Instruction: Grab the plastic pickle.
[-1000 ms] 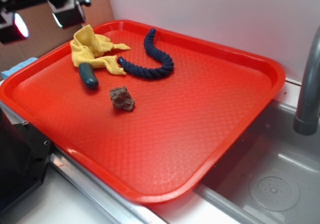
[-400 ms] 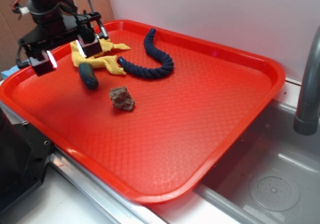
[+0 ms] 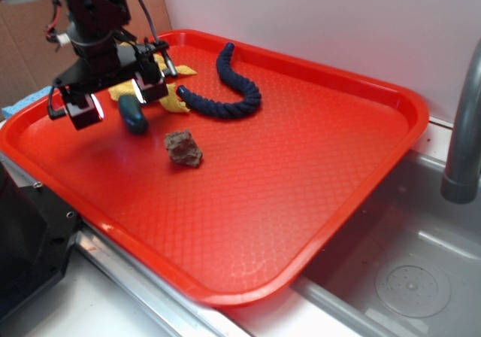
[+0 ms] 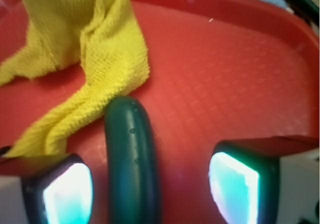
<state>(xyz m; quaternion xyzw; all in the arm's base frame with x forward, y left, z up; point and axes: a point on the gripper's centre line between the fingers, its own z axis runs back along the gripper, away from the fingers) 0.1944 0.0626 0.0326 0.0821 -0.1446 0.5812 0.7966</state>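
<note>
The plastic pickle (image 3: 133,116) is a dark teal glossy oblong lying on the red tray (image 3: 301,164) at its far left, one end against the edge of a yellow cloth (image 3: 174,100). My gripper (image 3: 119,98) hangs just above it, open, one finger on each side. In the wrist view the pickle (image 4: 131,159) lies lengthwise between my two fingers, closer to the left pad (image 4: 67,194) than the right pad (image 4: 234,186), with gaps on both sides. My gripper (image 4: 150,194) touches nothing.
A dark blue twisted rope (image 3: 229,89) curves at the tray's back. A brown rough lump (image 3: 183,147) sits right of the pickle. The yellow cloth (image 4: 95,59) lies just beyond the pickle's far end. A steel sink (image 3: 406,277) and faucet post (image 3: 462,126) are at the right.
My gripper has come down and toward the front right, from above the tray's back left corner to straddling the pickle. The objects on the tray have not moved.
</note>
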